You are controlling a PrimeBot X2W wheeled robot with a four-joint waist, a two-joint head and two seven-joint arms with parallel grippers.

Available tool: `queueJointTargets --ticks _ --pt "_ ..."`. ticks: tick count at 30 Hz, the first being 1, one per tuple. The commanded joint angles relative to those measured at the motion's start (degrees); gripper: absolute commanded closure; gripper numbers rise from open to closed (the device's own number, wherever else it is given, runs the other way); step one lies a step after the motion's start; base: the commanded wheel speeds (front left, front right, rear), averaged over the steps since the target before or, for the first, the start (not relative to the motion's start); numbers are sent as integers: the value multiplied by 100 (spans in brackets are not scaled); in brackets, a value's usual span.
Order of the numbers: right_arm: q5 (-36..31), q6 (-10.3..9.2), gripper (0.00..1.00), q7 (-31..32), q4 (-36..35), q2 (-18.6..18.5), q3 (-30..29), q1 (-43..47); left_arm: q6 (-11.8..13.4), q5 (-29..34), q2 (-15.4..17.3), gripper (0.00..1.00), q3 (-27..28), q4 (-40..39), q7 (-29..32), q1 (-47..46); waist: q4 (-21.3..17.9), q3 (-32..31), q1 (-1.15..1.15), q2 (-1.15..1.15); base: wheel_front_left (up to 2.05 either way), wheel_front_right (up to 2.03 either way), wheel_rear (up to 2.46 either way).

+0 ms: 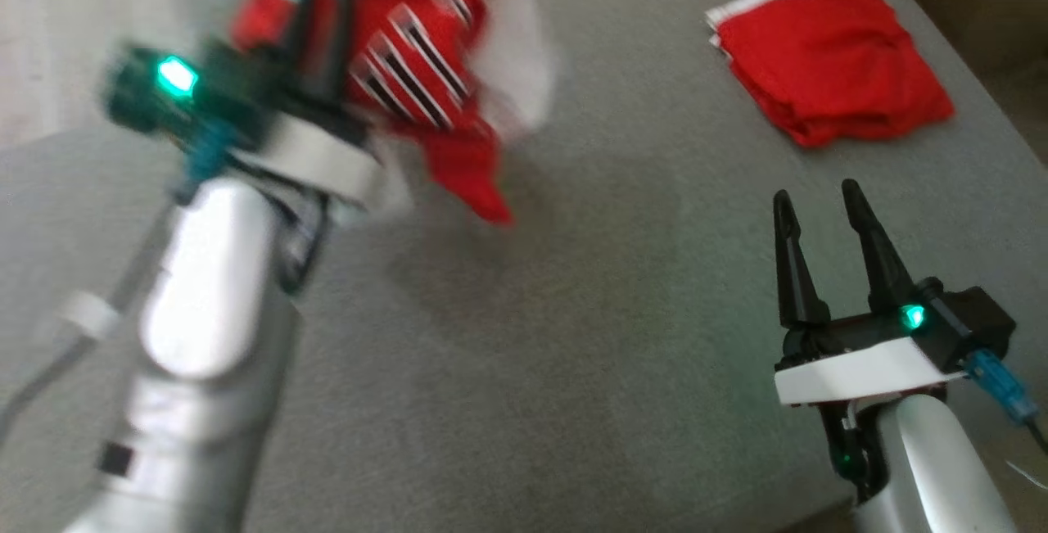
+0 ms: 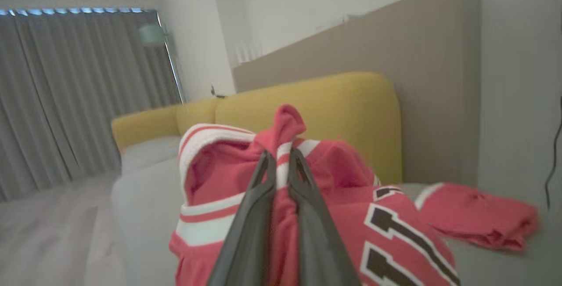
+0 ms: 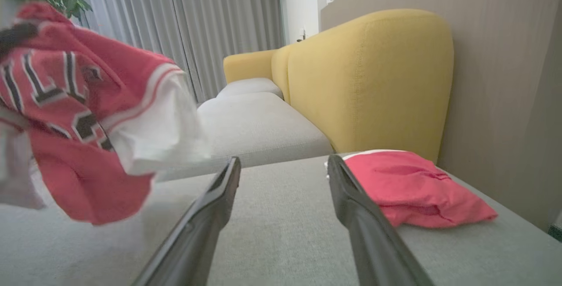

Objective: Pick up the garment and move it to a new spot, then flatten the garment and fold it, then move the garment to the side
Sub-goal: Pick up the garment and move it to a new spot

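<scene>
Red with white trim and black-and-white numerals, the jersey (image 1: 426, 66) hangs bunched in the air above the far left part of the grey cushion (image 1: 573, 369), its lowest corner dangling clear of the fabric. The left gripper (image 2: 280, 163) has its jaws pressed together on a pinched fold beside a white-banded opening. A small tuft of cloth pokes out past the tips, and the rest drapes down around both fingers. The right gripper (image 1: 817, 193) hovers low over the near right of the cushion, jaws apart and empty, well apart from the jersey. A folded red garment (image 1: 827, 66) lies at the far right, beyond those open jaws.
</scene>
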Motion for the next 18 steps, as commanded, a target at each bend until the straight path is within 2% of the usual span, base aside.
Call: queueJointTargets --ticks 1,8,9,10,15,18 --pt "43 -4 0 -22 -207 63 168 -212 -14 -14 116 100 87 -72 8 34 -270 332 1 0 0 0 0" --pt "100 -4 0 -22 -172 107 292 -359 -102 -155 -282 100 -707 880 -568 880 -294 800 1 0 0 0 0" --pt "115 -4 0 -22 -168 110 306 -359 -114 -199 -329 64 -844 1023 -650 984 -262 823 1 0 0 0 0" --pt "69 -4 0 -22 -170 111 337 -358 -124 -248 -369 0 -988 1144 -720 1077 -213 833 1 0 0 0 0" --pt "-61 -4 0 -22 -207 115 232 -275 -134 -540 -473 0 -1418 1352 -999 1465 91 700 1 0 0 0 0" --pt "-98 -4 0 -22 -186 115 209 -149 7 -745 -492 0 -1423 1157 -1059 1710 370 476 1 0 0 0 0"
